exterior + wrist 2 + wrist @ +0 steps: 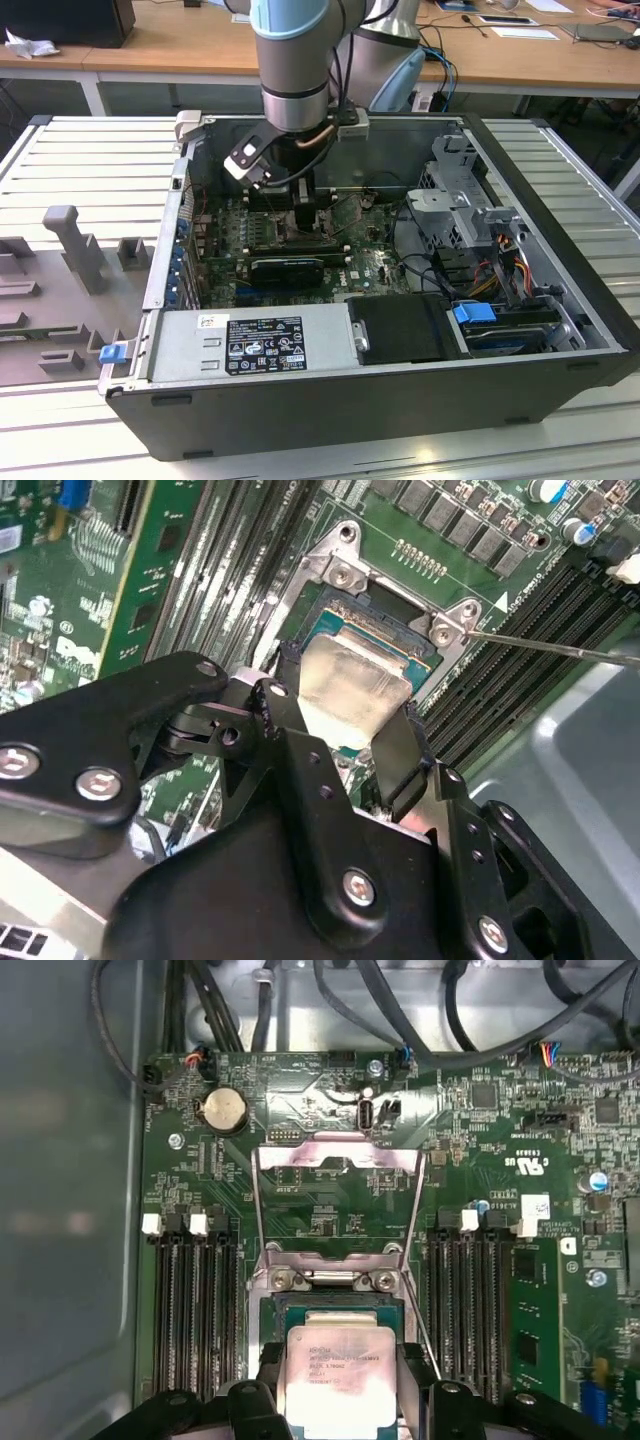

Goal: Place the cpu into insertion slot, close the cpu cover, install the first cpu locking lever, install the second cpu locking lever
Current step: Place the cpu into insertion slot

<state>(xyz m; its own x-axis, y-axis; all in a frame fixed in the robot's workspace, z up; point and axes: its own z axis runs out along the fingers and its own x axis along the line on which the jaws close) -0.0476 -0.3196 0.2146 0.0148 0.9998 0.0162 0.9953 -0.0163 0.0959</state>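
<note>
A slatted metal surface (80, 150) carried an open computer case (400, 400) lying on its side, with the robot arm (290, 50) reaching down into it from above. In the exterior view the gripper (300, 210) stood low over the green motherboard (370, 265), towards the exterior view's left of the case interior. Long black memory slots (195, 1310) ran on both sides of the socket area in the first wrist view. The cpu cover (335, 1153) was open, its silvery frame raised clear of the socket so that the board was visible through its window. The insertion slot (335, 1308) lay directly under the gripper, its metal rim (340, 575) exposed on the side away from the gripper in the second wrist view. The gripper (345, 705) was drawn in narrow and held the cpu (355, 685) by two opposite edges, one black finger (395, 755) pressed against each side. In the first wrist view the cpu (335, 1375) sat squarely between the fingers (415, 1365) and over the insertion slot; whether it was seated or just above could not be determined. A thin locking lever (550, 647) extended from one corner of the rim across the adjacent memory slots. A coin cell (222, 1110) sat on the board beyond the raised cover
</note>
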